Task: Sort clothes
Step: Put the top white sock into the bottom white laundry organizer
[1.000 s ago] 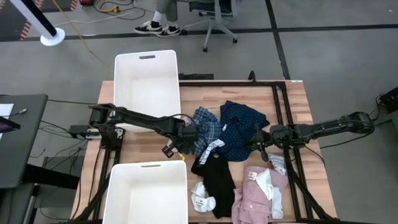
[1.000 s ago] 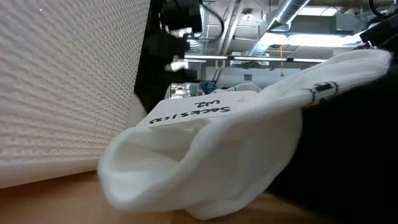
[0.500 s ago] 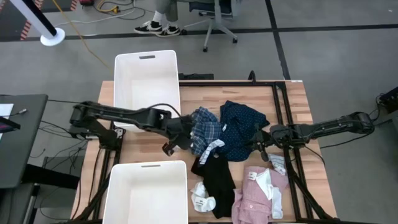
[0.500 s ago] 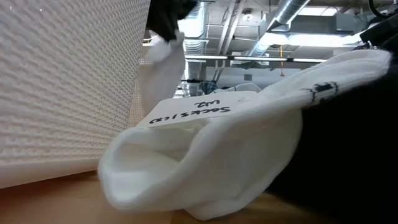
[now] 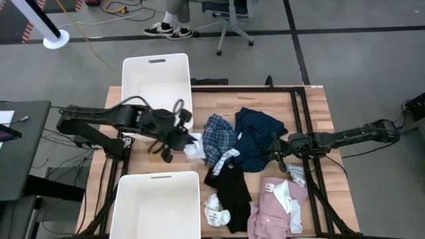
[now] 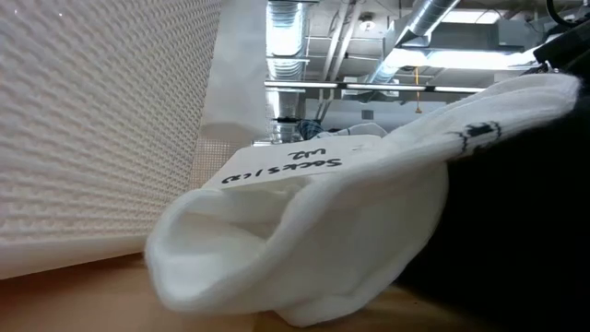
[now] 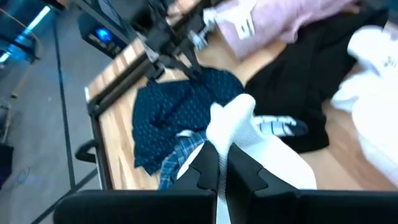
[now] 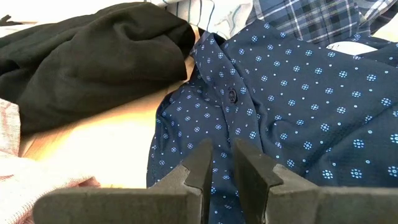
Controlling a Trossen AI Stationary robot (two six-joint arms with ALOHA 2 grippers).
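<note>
Left gripper (image 5: 178,137) has swung from the pile toward the bins, jaws pinching a white sock (image 5: 194,147); far bin (image 5: 157,86) lies nearest.

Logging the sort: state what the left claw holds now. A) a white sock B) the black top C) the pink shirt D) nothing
A: the left wrist view shows the left claw shut on a white sock, and the high view shows it beside the blue plaid shirt.
</note>
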